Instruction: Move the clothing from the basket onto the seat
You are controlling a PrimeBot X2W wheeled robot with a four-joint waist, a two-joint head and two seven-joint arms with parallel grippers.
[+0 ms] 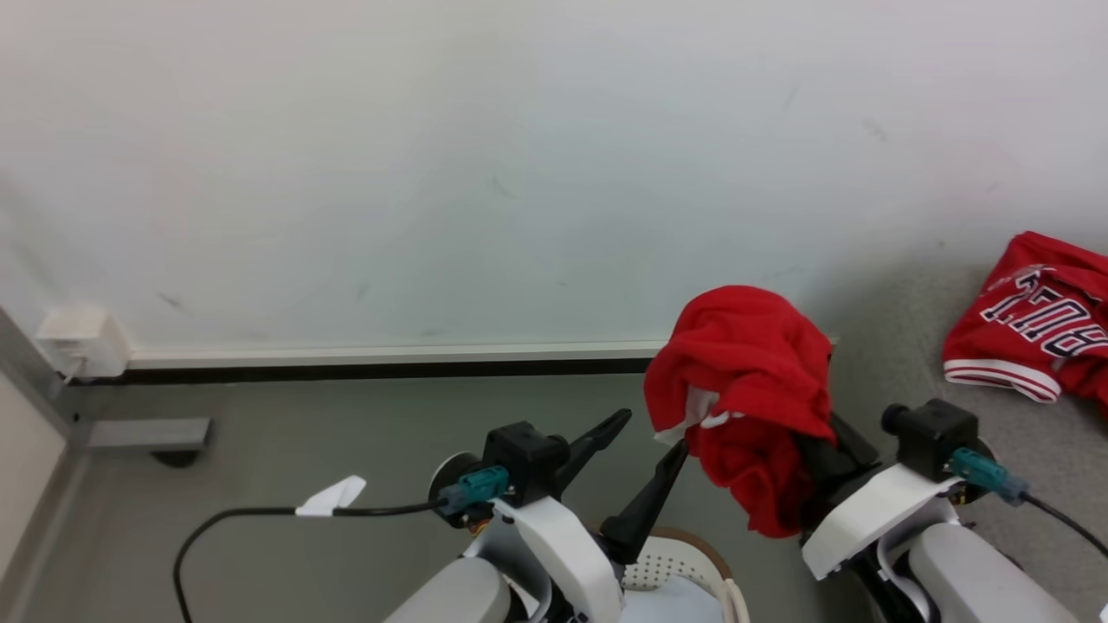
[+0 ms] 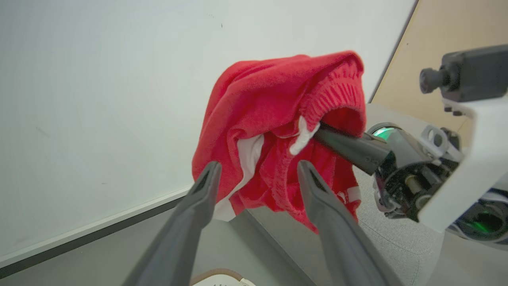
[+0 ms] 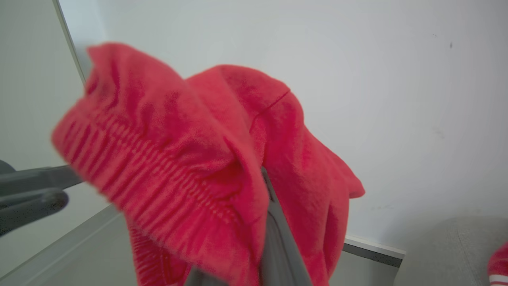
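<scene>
Clothing is split between two places: one red garment [image 1: 744, 381] hangs bunched over the right gripper [image 1: 831, 459], and a second jersey with dark lettering [image 1: 1039, 320] already lies on the seat [image 1: 892, 346]. The right gripper's fingers are closed tight inside the cloth and carry it by the ribbed waistband, so the garment droops downward, its long axis roughly vertical. The left gripper [image 1: 651, 435] has its fingers spread wide and holds nothing; its tips stand just beside the left edge of the hanging cloth, and I cannot tell whether the nearer tip touches it. The grey seat lies to the robot's right of the held garment, so the right arm is clearly the nearer one, and I judge the coming move to be a carry to the right and a release over the seat. The basket [image 1: 666, 562] sits low between the two arms, below the garment. Nothing solid stands between cloth and seat; the only risk I see is the hem catching on the open left fingers.
</scene>
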